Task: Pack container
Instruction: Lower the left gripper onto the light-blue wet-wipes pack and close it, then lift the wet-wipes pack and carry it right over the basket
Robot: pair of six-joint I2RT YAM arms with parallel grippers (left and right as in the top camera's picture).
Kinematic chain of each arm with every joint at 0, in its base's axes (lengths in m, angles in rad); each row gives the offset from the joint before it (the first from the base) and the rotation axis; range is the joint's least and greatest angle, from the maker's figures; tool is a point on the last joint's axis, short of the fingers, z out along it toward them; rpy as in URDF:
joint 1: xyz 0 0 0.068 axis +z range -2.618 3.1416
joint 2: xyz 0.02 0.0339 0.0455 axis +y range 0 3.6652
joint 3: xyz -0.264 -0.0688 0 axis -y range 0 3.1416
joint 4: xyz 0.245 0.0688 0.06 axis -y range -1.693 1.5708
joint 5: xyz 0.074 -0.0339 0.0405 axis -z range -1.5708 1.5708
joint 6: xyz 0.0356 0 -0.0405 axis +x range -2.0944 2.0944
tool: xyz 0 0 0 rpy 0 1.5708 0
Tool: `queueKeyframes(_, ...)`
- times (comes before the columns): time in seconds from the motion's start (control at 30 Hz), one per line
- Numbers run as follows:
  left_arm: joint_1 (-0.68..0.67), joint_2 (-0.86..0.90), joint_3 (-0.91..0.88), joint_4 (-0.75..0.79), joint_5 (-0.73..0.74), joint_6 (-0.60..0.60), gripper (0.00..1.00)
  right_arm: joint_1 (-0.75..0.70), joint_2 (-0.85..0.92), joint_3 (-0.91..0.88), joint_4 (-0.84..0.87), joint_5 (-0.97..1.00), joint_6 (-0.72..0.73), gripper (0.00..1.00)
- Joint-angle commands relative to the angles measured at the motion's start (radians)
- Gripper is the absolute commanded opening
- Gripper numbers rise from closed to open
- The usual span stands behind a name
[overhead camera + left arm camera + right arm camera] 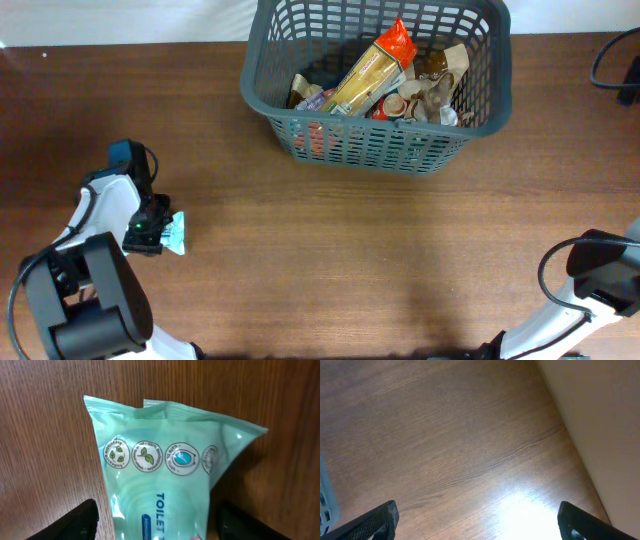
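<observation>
Item one, the container (380, 148): a dark grey lattice-sided basket that stood at the upper middle of the overhead view, on the far part of the wooden table (350, 250). It held a long yellow pasta packet (372, 72) with an orange-red end, lying diagonally on top, and a jumble of brown packets (440, 85) to its right; the rest of its contents could not be made out. Item two, a pale green packet (176, 235) printed with the word TOILET and a row of round leaf symbols, which lay flat on the wood at the left of the overhead view, well apart from the container. Item three, the left gripper (150, 230), which sat over that packet with its jaws apart; in its wrist view the two dark fingers (75, 521) stood one on each side of the packet (165, 475), with a sliver of wood showing between them and it. Item four, the right gripper (480, 525), at the lower right, which had its jaws spread wide over bare wood and held nothing. Item five, a black cable (610, 60) at the upper right edge.
</observation>
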Motion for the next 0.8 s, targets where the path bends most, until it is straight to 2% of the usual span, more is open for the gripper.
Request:
queueKeyframes(0.0,0.007,0.044,-0.005,0.005,0.011,0.012,0.69,-0.004,-0.008,0.002,0.002,0.009,0.006,0.99)
queueKeyframes(0.1,0.007,0.060,-0.005,0.014,0.022,0.012,0.69,-0.004,-0.008,0.002,0.003,0.009,0.006,0.99)
queueKeyframes(0.13,0.007,0.061,-0.005,0.015,0.023,0.012,0.65,-0.004,-0.008,0.002,0.003,0.009,0.006,0.99)
queueKeyframes(0.17,0.007,0.061,-0.005,0.018,0.022,0.012,0.46,-0.004,-0.008,0.002,0.003,0.009,0.006,0.99)
queueKeyframes(0.27,0.007,0.061,-0.005,0.023,0.023,0.012,0.11,-0.004,-0.008,0.002,0.002,0.009,0.006,0.99)
queueKeyframes(0.33,0.007,0.061,-0.005,0.022,0.023,0.012,0.02,-0.004,-0.008,0.002,0.002,0.009,0.006,0.99)
queueKeyframes(0.6,0.007,0.060,0.002,0.027,0.044,0.027,0.02,-0.004,-0.008,0.002,0.002,0.009,0.006,0.99)
queueKeyframes(0.77,0.005,0.050,0.097,0.031,0.054,0.192,0.02,-0.004,-0.008,0.002,0.002,0.009,0.006,0.99)
